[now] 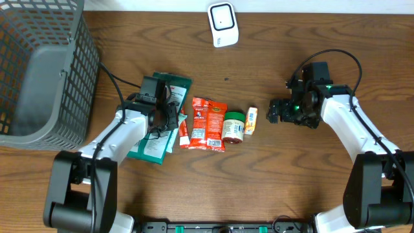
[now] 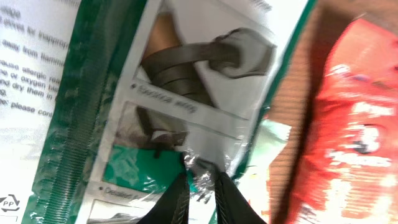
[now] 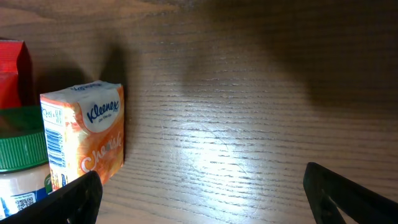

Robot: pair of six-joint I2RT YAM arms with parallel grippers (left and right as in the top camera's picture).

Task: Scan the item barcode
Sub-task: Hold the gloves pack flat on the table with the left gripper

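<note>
A green and white packet (image 1: 174,87) lies flat on the wooden table, left of centre. My left gripper (image 1: 169,116) is over its right edge. In the left wrist view the fingers (image 2: 200,174) are nearly shut over the packet. A white barcode scanner (image 1: 223,24) stands at the back of the table. My right gripper (image 1: 275,111) hovers open just right of the row of items. In the right wrist view its jaws (image 3: 202,199) stand wide over bare wood.
A red snack packet (image 1: 207,123), a green-lidded jar (image 1: 233,127) and an orange Kleenex pack (image 1: 250,120) lie in a row in the middle. The Kleenex pack (image 3: 87,134) sits beside my right gripper's left finger. A grey mesh basket (image 1: 39,71) fills the back left.
</note>
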